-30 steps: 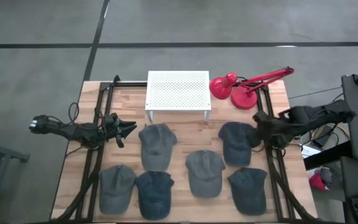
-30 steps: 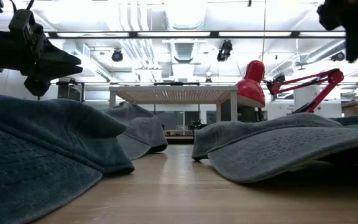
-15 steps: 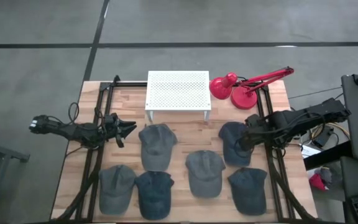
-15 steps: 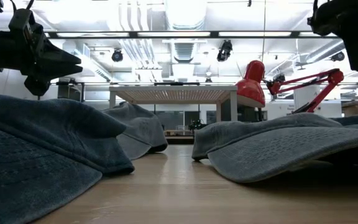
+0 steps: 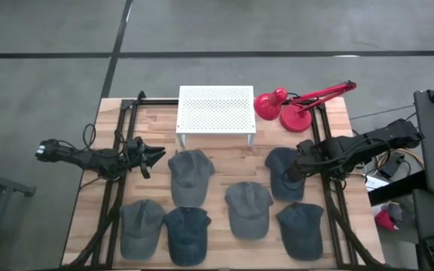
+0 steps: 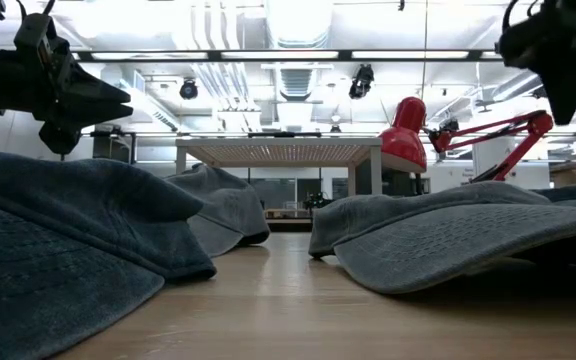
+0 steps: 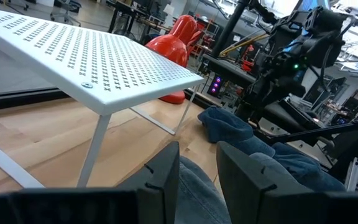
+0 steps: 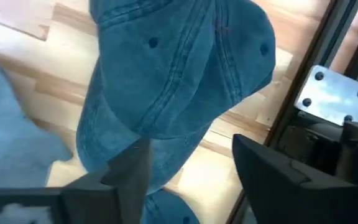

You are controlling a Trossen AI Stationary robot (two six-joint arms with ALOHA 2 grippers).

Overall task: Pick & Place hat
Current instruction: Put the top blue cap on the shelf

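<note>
**Right gripper over the denim cap**

Right gripper (image 5: pixel 294 170), fingers apart, hovers over the blue denim cap (image 5: pixel 284 172) at the table's (image 5: pixel 224 154) three o'clock edge. Left gripper (image 5: pixel 157 155) waits at nine o'clock, fingers slightly apart, beside the white perforated stand (image 5: pixel 216 109).

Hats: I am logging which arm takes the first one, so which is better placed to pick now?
The right. The right gripper hangs open over the hat at the table's right side, seen close below in its wrist view. The left gripper waits beside the upper-left hat, not over it.
</note>
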